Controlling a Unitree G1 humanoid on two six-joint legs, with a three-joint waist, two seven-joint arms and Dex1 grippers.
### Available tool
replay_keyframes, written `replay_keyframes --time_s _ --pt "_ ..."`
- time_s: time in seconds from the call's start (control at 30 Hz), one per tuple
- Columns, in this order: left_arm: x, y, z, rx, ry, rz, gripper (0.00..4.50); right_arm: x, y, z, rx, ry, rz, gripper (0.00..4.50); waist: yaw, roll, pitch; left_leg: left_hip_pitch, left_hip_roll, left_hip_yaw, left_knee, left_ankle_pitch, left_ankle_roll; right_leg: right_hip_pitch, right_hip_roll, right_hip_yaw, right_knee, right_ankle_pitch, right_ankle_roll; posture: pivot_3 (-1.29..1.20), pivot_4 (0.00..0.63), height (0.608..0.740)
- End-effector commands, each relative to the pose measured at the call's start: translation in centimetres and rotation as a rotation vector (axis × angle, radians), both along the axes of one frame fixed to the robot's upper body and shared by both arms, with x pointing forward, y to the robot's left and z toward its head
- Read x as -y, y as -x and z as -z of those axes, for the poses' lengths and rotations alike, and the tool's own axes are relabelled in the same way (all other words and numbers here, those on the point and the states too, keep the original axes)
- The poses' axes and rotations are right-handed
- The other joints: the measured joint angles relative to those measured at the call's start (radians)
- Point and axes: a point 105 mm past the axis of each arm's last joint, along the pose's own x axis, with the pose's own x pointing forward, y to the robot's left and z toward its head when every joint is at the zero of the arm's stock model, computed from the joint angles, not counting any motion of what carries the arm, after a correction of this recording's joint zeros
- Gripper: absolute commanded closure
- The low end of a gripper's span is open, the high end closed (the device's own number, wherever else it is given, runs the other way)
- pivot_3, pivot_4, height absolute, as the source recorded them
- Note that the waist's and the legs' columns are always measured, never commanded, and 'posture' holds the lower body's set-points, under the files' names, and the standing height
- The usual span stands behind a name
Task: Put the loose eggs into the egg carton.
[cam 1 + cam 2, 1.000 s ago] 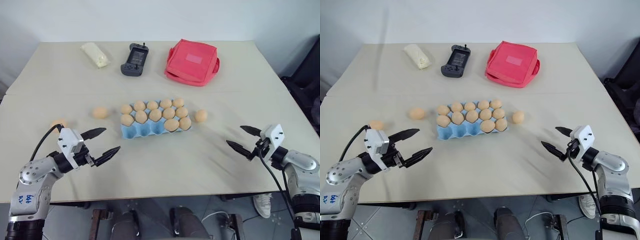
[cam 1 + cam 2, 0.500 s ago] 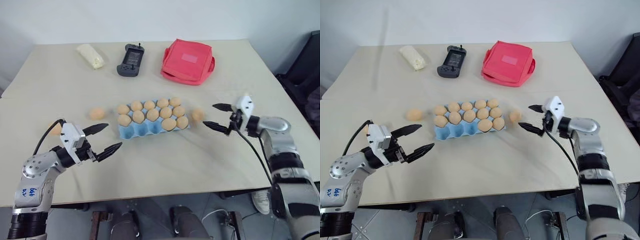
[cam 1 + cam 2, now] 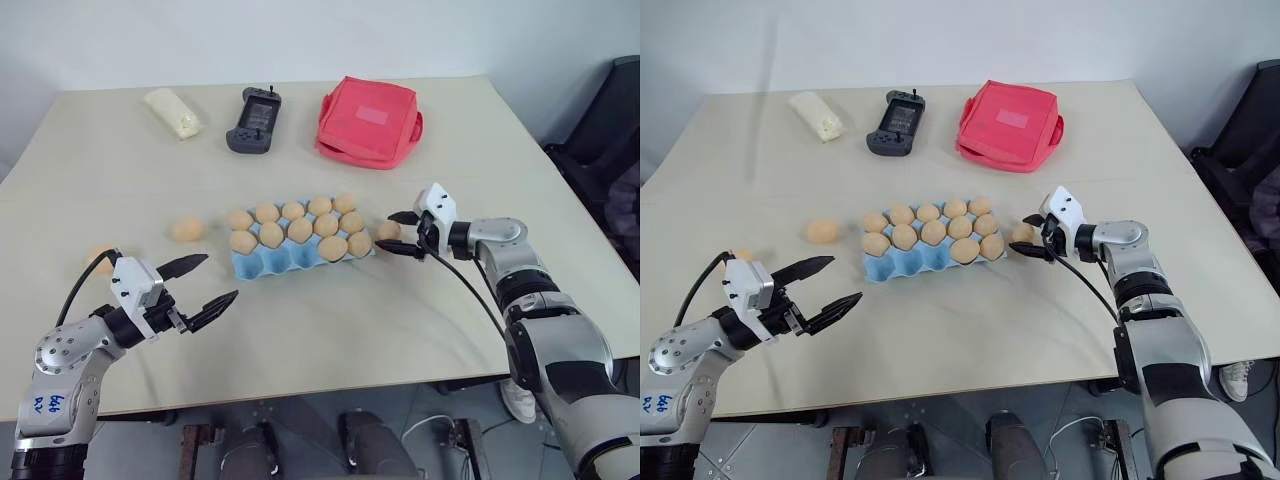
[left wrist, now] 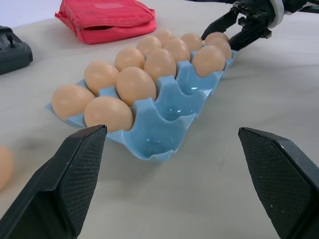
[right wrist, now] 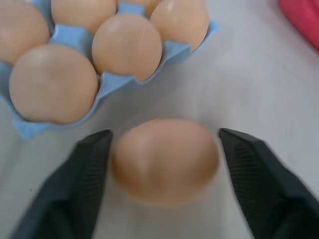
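Right gripper straddled a smooth tan-brown loose egg on the beige table, just beside the light blue plastic egg carton; fingers half open, one nearly touching. Fragile, slippery: grip gently across the middle. Left gripper wide open, empty.

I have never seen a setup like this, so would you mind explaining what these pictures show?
It is a two-armed robot at a table. Two pictures come from its head, two from cameras on its wrists. On the table lie a blue egg carton partly filled, loose eggs, a red pouch, a game controller and a pale packet. The right gripper has its fingers around one egg beside the carton. The left gripper is open and holds nothing.
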Motion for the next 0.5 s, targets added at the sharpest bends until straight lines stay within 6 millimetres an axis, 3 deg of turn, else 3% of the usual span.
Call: replay_keyframes --time_s 0.03,0.17,0.4,0.5 --pt "-0.2 0.5 -0.9 0.039 0.01 -0.013 0.0 0.1 0.1 -2.4 0.079 -0.035 -0.037 1.96 -0.001 0.0 0.0 0.0 0.0 0.0 0.0 0.0 0.0 0.0 0.0 0.0 0.0 0.0 0.0 0.0 0.15 0.74" --pt "-0.4 0.7 -0.7 0.031 0.006 -0.021 0.0 -0.9 1.3 -4.0 0.1 -0.073 -0.162 1.96 0.0 0.0 0.0 0.0 0.001 0.0 0.0 0.0 0.0 0.0 0.0 0.0 0.0 0.0 0.0 0.0 0.15 0.74" --pt "-1.2 0.9 -0.1 0.009 0.007 -0.05 0.0 -7.3 5.2 -6.1 0.109 -0.18 -0.374 1.96 0.002 0.0 0.0 0.0 0.003 -0.001 -0.001 -0.001 -0.002 0.0 -0.001 -0.001 0.0 -0.001 -0.001 0.0 0.15 0.74" --pt "-1.3 0.9 0.3 -0.004 0.011 -0.056 0.0 -10.6 6.2 -5.4 0.092 -0.187 -0.408 1.96 0.001 0.0 0.0 -0.001 0.003 -0.001 -0.001 -0.001 -0.002 -0.001 -0.001 -0.001 0.001 -0.001 -0.002 0.0 0.15 0.74"
